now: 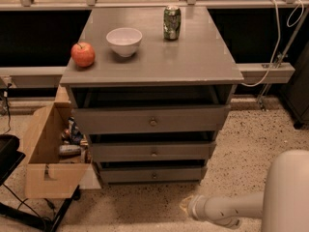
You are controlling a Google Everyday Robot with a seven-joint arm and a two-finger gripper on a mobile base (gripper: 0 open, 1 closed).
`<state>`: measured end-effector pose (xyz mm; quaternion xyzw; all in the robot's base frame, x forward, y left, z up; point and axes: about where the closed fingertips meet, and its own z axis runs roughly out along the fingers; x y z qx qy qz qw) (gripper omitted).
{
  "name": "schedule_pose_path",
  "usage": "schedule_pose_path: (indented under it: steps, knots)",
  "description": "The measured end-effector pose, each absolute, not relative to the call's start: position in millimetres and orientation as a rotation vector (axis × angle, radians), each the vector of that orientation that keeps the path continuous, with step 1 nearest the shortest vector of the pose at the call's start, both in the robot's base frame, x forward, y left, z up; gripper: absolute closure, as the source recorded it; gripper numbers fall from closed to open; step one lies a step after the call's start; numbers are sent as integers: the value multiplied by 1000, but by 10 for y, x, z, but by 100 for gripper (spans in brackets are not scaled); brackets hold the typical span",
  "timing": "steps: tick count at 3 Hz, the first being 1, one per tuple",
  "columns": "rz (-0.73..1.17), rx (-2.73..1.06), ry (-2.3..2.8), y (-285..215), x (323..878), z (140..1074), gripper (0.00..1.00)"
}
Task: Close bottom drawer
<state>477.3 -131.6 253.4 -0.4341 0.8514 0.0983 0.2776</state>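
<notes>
The bottom drawer (pixel 153 174) is the narrowest grey front with a small round knob (pixel 154 176), lowest in the grey cabinet (pixel 154 66). Its front sits nearly flush under the middle drawer (pixel 153 152), with a dark gap above it. My gripper (pixel 187 206) is at the end of the white arm (pixel 227 209), low over the floor in front of and a little right of the bottom drawer, apart from it.
A wide top drawer (pixel 152 120) sits above. On the cabinet top stand a red apple (pixel 82 54), a white bowl (pixel 124 41) and a green can (pixel 172 22). An open cardboard box (pixel 48 153) with items stands at the left. A black stand (pixel 9 153) is at far left.
</notes>
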Motion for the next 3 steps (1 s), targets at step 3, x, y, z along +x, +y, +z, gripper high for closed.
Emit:
schedule_pose_path:
  steps: [3]
  knots:
    - [-37,-1020,2204,-1086,4691,4035,100]
